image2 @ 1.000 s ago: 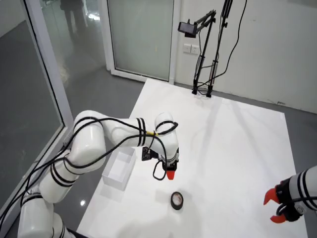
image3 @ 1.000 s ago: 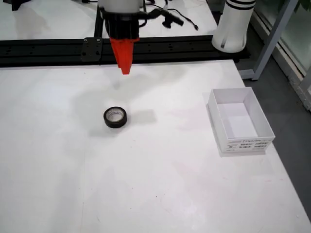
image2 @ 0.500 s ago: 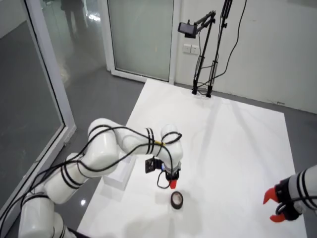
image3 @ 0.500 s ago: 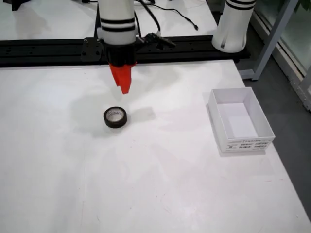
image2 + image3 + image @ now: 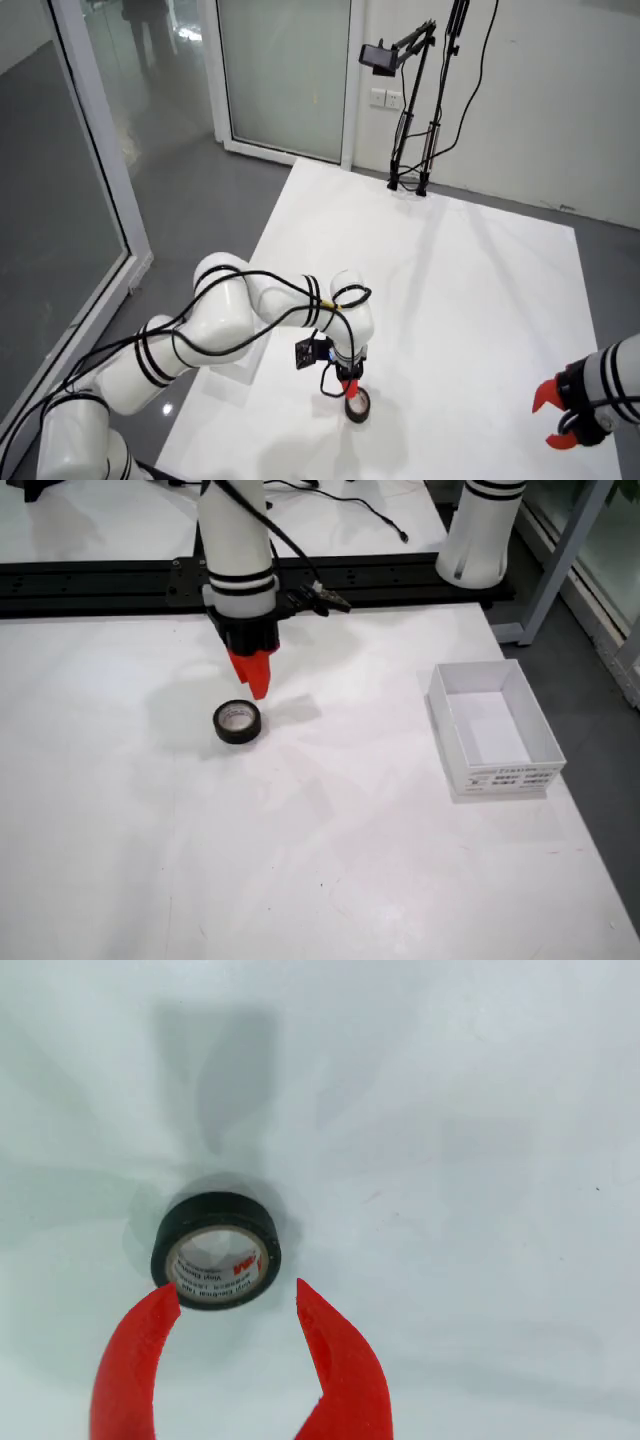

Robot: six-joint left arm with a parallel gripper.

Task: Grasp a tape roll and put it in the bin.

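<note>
On the white table point(image 5: 150, 860), your tape roll point(image 5: 216, 1250) lies flat, hole up, so its outer wall is free to pinch. The gripper point(image 5: 238, 1302) hangs at its 6 o'clock in the wrist view, red fingers point(image 5: 140, 1360) spread about a roll's width, holding nothing. They probably haven't touched it. The bin point(image 5: 494, 728) waits at 3 o'clock in the front view, well apart.
</note>
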